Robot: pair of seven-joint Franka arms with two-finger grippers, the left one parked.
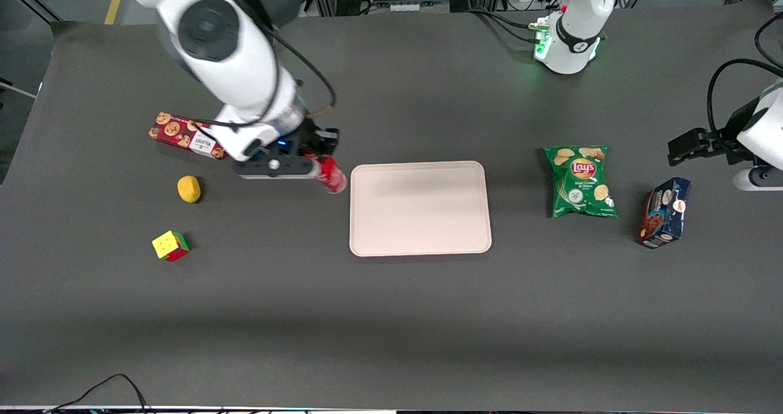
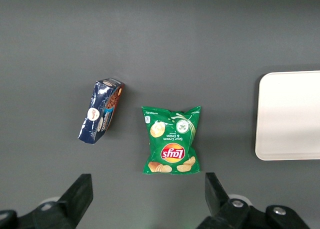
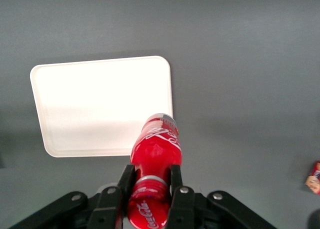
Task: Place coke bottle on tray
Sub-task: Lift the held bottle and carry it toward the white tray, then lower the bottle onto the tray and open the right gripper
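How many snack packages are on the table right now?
3. A red cookie box lies beside the gripper, which holds the coke bottle near the tray. A green chip bag and blue cookie box lie toward the parked arm's end.

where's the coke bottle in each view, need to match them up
Front view: coke bottle held in the tool, beside the tray, toward the working arm's end.
Right wrist view: coke bottle clamped between the tool's fingers, its base overlapping the tray's edge.
Left wrist view: not in it.
Shared landmark: the tray, seen in all three.
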